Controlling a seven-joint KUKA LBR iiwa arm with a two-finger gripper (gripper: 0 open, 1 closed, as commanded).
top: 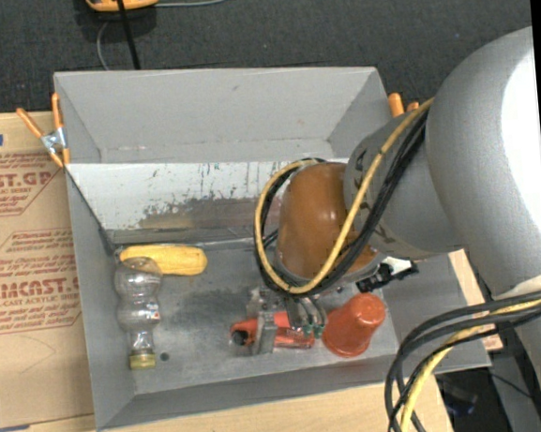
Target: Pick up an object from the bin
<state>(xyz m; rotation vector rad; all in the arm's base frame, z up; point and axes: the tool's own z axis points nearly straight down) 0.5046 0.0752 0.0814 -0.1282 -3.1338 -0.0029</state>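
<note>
Claw (276, 317) seemingly touching red object (244, 335)

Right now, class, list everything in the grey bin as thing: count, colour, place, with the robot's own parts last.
Bin: one, grey metal, middle of the view.
Banana-shaped thing: one, yellow, left, near the back wall.
Bottle: one, clear with a yellowish cap, left, just in front of the banana-shaped thing.
Small thing: one, red, front middle.
Cup: one, orange-red, front right.
Gripper: one, silvery grey, low over the small thing.
Arm: one, grey, from the right, with orange cover and yellow-black cables.
</note>
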